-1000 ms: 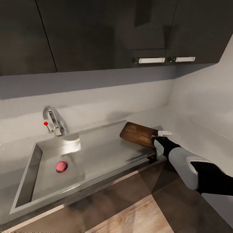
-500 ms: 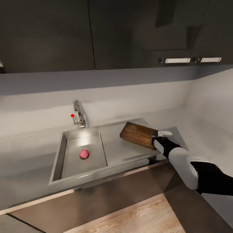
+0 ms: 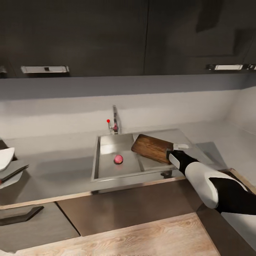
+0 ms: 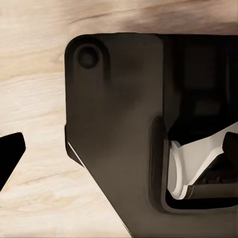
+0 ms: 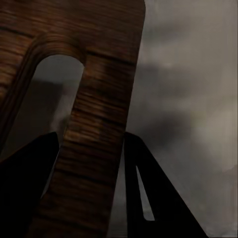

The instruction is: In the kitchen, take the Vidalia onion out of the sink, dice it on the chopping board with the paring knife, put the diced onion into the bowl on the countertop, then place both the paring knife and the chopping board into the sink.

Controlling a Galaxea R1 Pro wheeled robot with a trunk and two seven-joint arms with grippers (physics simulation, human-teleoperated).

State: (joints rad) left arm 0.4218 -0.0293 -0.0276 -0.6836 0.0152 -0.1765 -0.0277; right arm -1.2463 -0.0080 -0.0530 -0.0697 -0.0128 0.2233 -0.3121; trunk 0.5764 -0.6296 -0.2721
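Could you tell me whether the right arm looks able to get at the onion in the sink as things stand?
Probably not yet: the right end effector is shut on the chopping board, so it has no free grip, though the onion lies uncovered in the sink.

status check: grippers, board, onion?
Right gripper shut on chopping board, held over the sink drainboard. Onion sits in the basin. Left gripper state unclear.
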